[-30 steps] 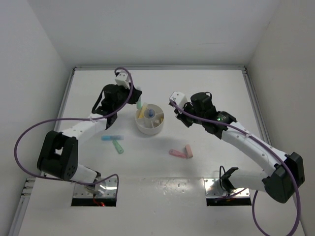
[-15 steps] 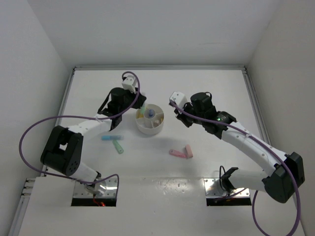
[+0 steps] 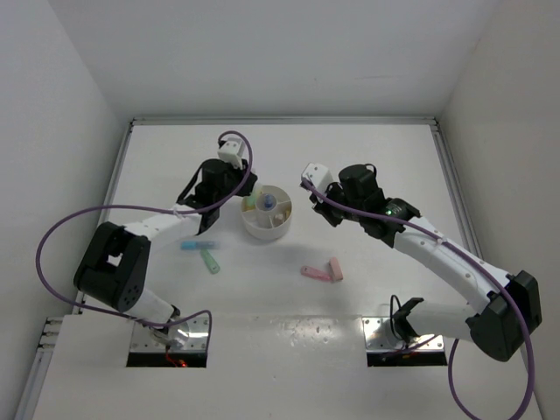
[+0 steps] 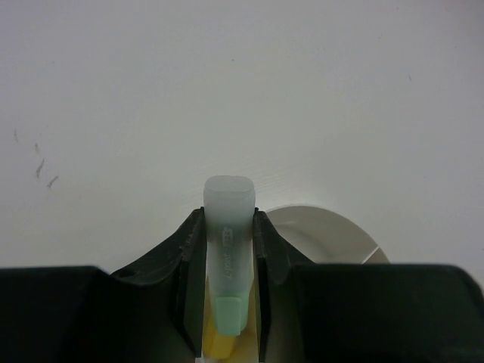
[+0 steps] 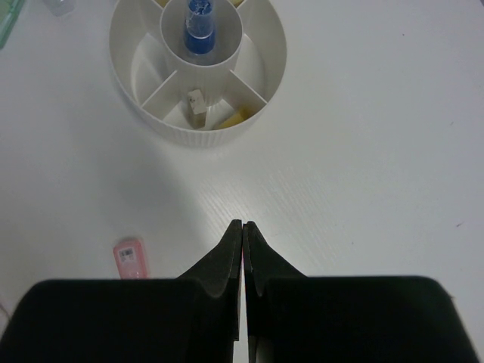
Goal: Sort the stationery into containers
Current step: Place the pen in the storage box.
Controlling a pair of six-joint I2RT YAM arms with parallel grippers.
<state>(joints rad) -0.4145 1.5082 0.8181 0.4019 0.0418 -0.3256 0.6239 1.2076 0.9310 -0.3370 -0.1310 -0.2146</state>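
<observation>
My left gripper (image 3: 246, 194) (image 4: 229, 219) is shut on a mint green bar (image 4: 228, 242) and holds it over the left rim of the round white divided dish (image 3: 262, 231) (image 4: 325, 225). A yellow piece (image 4: 218, 344) lies in the dish under the bar. My right gripper (image 3: 327, 215) (image 5: 242, 225) is shut and empty above the bare table, right of the dish (image 5: 274, 72). The dish holds a blue piece (image 5: 200, 34) in its centre cup, a beige block (image 5: 197, 102) and a yellow piece (image 5: 234, 117) in its wedges.
A light blue bar (image 3: 198, 246) and a mint green bar (image 3: 210, 261) lie left of and nearer than the dish. Two pink bars (image 3: 316, 273) (image 3: 336, 269) lie near the table's middle; one shows in the right wrist view (image 5: 131, 257). Raised white walls bound the table.
My left gripper has moved down with the mint green bar, over the dish's left rim. The right arm has not moved.
</observation>
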